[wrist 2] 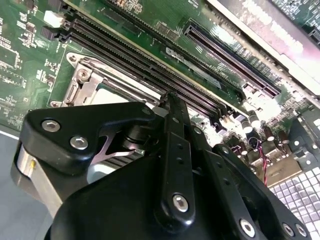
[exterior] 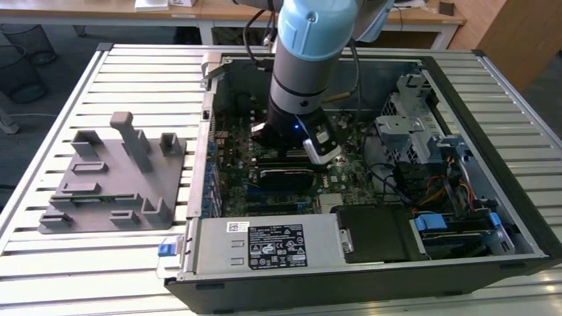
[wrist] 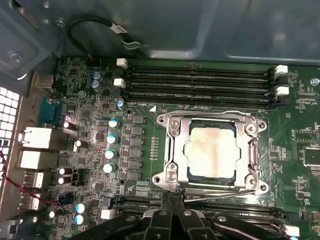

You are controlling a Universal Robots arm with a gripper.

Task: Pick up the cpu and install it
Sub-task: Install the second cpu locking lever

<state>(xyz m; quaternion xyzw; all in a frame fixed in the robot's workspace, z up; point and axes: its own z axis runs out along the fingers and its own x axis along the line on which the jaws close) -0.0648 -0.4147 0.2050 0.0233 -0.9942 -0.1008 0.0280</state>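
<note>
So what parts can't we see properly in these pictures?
- The cpu edges: the metal socket frame covers them in the first wrist view.
- The socket in the exterior view: the arm blocks it.

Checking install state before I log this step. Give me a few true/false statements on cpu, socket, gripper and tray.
1. The cpu lies inside the socket frame on the motherboard. True.
2. The gripper holds the cpu in the air. False: in the first wrist view the cpu sits in the socket, beyond the fingertips.
3. The arm reaches into the open computer case. True.
4. The grey plastic tray is inside the case. False: it rests on the slatted table, at the exterior view's left of the case.
</note>
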